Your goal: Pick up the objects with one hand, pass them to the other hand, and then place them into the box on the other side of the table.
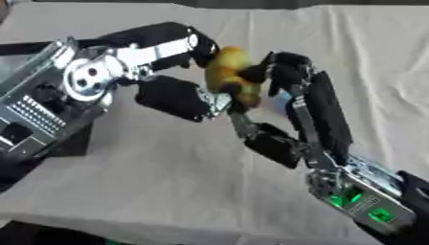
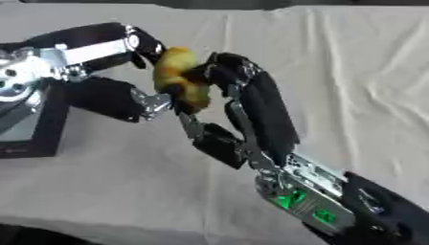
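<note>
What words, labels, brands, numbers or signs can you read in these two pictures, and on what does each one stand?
None can be read.
The right hand has green lit marks on its wrist, too blurred to read as signs.
The left hand, the yellow object held between the hands, the tablecloth and the black box show no text.

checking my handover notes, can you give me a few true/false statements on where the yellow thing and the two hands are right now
1. The yellow object sits between both hands, above the table. True.
2. The left hand rests idle, away from the object. False: its fingers curl round it.
3. The right hand touches the object. True.
4. The object lies flat on the cloth. False: it is held up.
</note>
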Motion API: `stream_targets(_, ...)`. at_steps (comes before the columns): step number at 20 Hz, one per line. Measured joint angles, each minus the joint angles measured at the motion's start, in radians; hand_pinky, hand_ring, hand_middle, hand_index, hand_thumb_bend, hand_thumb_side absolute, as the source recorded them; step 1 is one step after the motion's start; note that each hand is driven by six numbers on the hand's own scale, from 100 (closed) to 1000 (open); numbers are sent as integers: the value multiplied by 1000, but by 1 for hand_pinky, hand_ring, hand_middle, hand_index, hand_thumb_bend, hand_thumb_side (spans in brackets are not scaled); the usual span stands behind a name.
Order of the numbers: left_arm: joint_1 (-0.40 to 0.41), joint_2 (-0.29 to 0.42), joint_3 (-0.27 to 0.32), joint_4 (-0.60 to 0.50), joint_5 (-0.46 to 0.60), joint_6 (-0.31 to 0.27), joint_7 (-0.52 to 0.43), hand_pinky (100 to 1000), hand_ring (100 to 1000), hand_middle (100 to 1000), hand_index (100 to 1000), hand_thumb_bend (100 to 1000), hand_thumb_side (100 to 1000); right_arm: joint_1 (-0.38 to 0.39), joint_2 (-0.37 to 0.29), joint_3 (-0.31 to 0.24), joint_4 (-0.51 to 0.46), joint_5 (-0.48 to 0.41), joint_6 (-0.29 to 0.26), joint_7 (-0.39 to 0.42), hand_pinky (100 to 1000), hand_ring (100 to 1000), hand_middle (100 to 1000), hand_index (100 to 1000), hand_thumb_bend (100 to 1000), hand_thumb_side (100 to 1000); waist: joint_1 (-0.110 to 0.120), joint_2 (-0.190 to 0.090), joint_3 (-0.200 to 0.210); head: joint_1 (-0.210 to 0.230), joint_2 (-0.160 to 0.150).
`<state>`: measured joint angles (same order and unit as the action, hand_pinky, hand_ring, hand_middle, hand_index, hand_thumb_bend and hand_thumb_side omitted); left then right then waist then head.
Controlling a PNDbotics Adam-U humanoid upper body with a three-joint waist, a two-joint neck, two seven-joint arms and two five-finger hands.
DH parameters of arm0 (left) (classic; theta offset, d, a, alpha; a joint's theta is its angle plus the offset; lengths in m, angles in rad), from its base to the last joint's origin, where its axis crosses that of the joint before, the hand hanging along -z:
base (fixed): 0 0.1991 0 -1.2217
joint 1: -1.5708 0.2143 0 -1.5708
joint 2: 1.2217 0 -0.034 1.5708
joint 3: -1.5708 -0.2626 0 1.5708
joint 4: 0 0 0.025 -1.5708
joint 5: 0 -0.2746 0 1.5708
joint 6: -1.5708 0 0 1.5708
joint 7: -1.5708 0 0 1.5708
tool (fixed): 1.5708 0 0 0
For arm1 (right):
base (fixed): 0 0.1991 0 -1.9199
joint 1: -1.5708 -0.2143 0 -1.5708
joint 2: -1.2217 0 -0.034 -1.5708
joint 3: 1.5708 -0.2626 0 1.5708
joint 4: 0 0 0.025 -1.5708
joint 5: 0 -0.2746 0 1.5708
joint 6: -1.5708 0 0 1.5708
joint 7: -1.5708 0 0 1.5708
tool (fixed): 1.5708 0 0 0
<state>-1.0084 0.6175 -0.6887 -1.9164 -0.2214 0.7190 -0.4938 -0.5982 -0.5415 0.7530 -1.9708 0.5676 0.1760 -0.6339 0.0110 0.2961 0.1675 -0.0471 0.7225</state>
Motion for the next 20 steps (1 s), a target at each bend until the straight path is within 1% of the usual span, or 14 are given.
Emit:
stream_targets(3,-2,-7,-5,12,21,19,19,778,672,491,585,100,165,1,-1,0,5,1,0,0,312,512,344,514,100,100,0,0,0,0,0)
stream_targets(8,-3,-15,-11,29,58,53,53,729,576,400,471,100,219,1,-3,0,8,4,3,2,347,544,388,556,100,100,0,1,0,0,0)
stream_targets(10,-3,-18,-16,35,72,68,68,715,554,367,428,100,233,1,-7,0,9,8,10,7,366,566,422,593,178,100,0,1,0,0,0)
stream_targets(11,-3,-19,-18,38,80,76,76,711,547,356,410,100,238,1,-8,0,9,10,14,11,376,578,440,612,238,100,0,1,0,0,0)
stream_targets(14,-2,-19,-24,57,102,99,99,707,532,331,374,100,244,2,-9,0,9,24,24,23,408,610,488,665,357,100,-1,1,0,0,0)
stream_targets(16,5,-17,-31,89,110,115,115,705,529,325,359,100,243,0,-8,1,0,38,28,35,449,657,546,725,436,100,-1,1,0,1,0)
stream_targets(18,7,-17,-36,106,119,128,128,704,527,322,353,100,241,0,-8,1,-6,54,37,56,476,704,596,775,471,100,-2,1,0,1,0)
stream_targets(20,7,-17,-41,116,129,137,137,702,525,316,346,100,241,0,-8,1,-8,69,50,81,498,746,640,813,486,100,-2,1,0,2,0)
